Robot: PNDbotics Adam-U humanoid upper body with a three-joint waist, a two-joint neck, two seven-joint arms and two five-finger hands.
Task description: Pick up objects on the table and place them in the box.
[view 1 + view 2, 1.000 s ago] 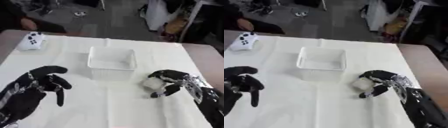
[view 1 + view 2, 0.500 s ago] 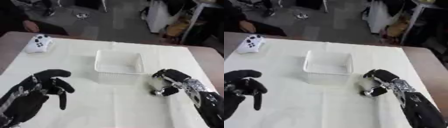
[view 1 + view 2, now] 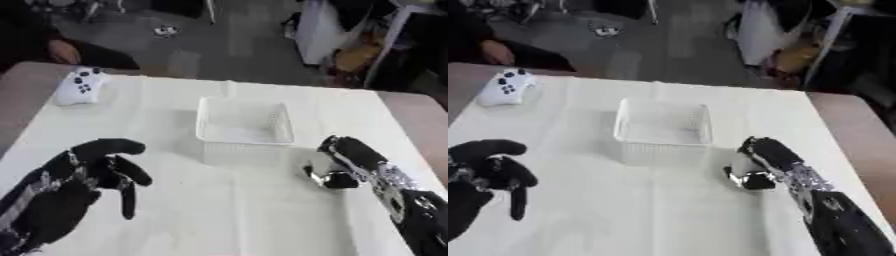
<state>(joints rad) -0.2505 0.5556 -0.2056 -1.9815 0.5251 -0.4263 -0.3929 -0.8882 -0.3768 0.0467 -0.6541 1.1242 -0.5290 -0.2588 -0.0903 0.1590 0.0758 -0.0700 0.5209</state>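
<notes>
Right robot hand sits on the white counter just right of the box, fingers curled down over a small pale object; only a light patch shows betw fingers and thumb, so exact shape can't be told; it looks pinched, touching or barely off the counter. Left robot hand hangs idle near lower left, fingers loosely curled round nothing. A white game controller lies far left, well apart from the box.

Risks, judged from here: grip seems to be on fingertips only, so the object could slip out on the lift & drop short of the box; box is a light mesh-walled tray w/ its near-right wall just beside the hand, so a low swing left could knock the rim & shove the box; releasing too early would land it on the rim or the cloth.

Orientation: object mostly hidden by fingers; long axis can't be told, nor which way it points; the hand itself runs diagonally from lower right toward the box.
</notes>
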